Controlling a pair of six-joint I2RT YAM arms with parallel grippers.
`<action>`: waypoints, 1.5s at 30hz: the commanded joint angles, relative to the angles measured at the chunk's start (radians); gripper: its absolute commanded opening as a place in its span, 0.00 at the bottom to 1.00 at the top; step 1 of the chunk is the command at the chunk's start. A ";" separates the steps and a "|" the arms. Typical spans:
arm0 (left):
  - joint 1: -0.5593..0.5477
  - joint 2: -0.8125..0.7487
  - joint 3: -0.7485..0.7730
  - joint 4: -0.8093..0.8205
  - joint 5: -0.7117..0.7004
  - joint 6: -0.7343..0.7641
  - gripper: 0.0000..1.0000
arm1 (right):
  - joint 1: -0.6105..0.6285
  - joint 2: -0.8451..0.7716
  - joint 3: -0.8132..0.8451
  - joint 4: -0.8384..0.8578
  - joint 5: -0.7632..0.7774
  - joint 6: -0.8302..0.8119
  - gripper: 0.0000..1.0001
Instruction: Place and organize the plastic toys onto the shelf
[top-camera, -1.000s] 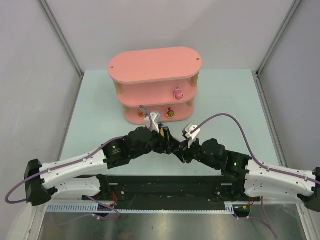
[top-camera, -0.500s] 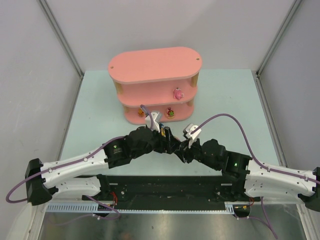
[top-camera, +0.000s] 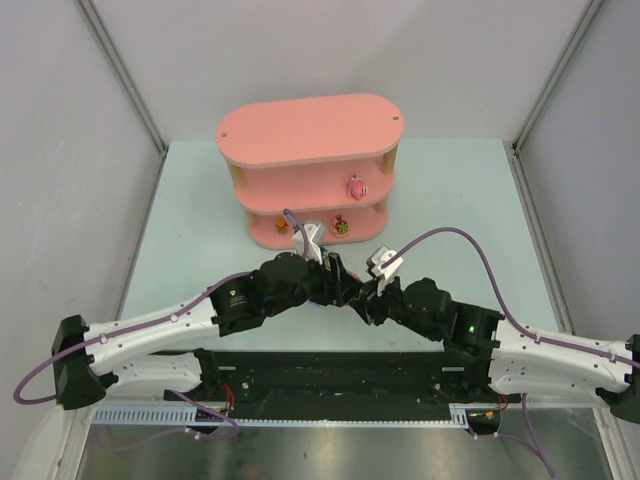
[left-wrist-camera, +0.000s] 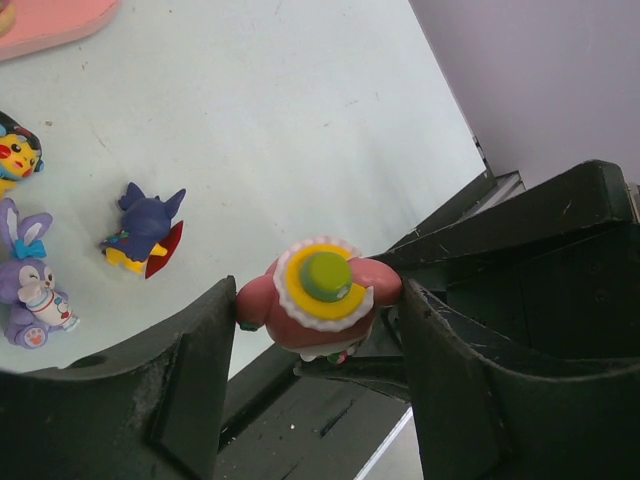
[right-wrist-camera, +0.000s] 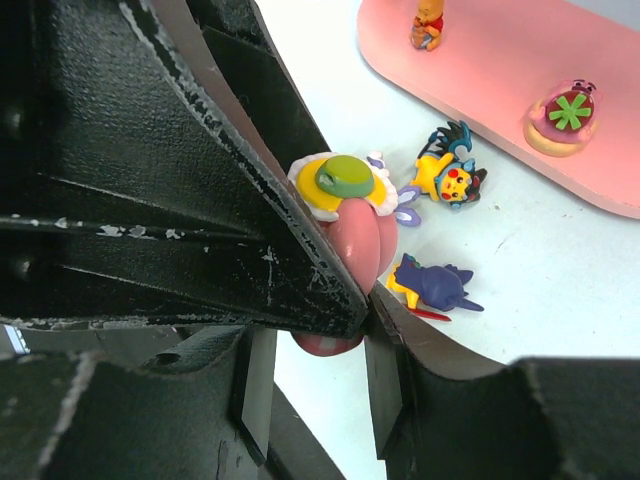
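Note:
My left gripper (left-wrist-camera: 320, 312) is shut on a pink toy (left-wrist-camera: 318, 300) with a yellow frilled hat and a green knob. It holds the toy above the table's near edge. My right gripper (right-wrist-camera: 318, 390) is closed too, and the toy's (right-wrist-camera: 355, 235) lower end sits between its pads. Both grippers meet at the table's near centre (top-camera: 352, 288). A yellow black-eared toy (left-wrist-camera: 15, 155), a dark blue toy (left-wrist-camera: 145, 230) and a purple rabbit (left-wrist-camera: 30, 285) lie on the table. The pink shelf (top-camera: 305, 130) stands behind them.
On the shelf, a pink toy (top-camera: 354, 186) stands on the middle tier. An orange figurine (right-wrist-camera: 428, 25) and a pink toy with a green flower (right-wrist-camera: 568, 115) are on the bottom board (right-wrist-camera: 480, 70). Grey walls enclose the table.
My left wrist has edged slightly right, toward the right gripper. The toys on the table and the shelf have not moved.

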 joint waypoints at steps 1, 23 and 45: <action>-0.016 0.006 0.019 0.037 0.042 -0.006 0.56 | 0.006 -0.008 0.047 0.122 0.024 -0.004 0.00; -0.004 -0.063 -0.040 -0.024 -0.096 0.029 0.18 | 0.005 -0.063 0.047 0.098 -0.123 0.020 0.88; 0.395 -0.112 0.110 -0.066 -0.099 0.402 0.13 | 0.003 -0.341 0.047 -0.031 0.199 0.039 0.91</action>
